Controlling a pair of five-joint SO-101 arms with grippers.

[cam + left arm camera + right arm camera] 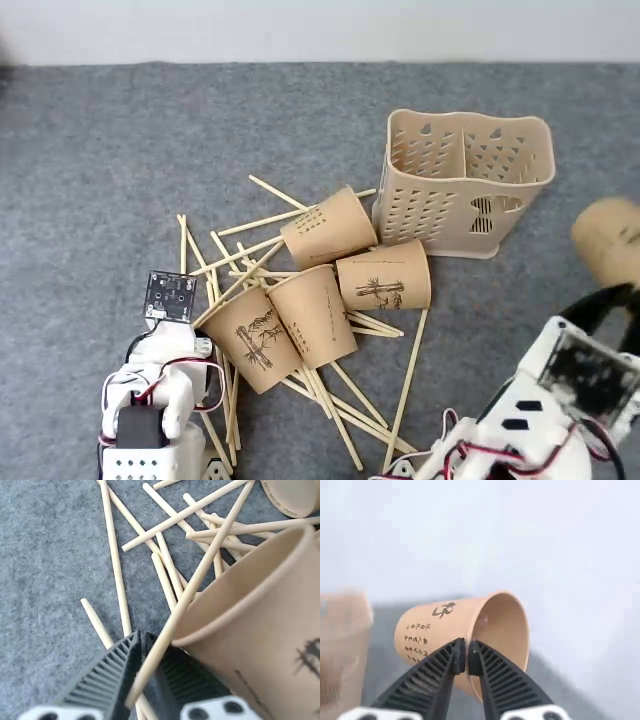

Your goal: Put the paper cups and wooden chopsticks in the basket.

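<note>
Several paper cups lie on their sides in a heap on the grey mat: one (328, 227) beside the basket (465, 180), another (385, 278) below it, and two more (313, 313) (250, 338) to the left. Wooden chopsticks (330, 395) are scattered under and around them. My left gripper (142, 650) is shut on nothing, next to a chopstick (200, 575) that slants up over the rim of a cup (260, 615). My right gripper (466, 657) is shut on the rim of a cup (445, 625), held sideways in the air to the right of the basket (608, 240).
The basket has two compartments and stands upright at the back right; it shows as a blur (340, 645) beside the held cup. The left arm (165, 385) sits at the front left, the right arm (545, 400) at the front right. Bare mat lies to the left and behind.
</note>
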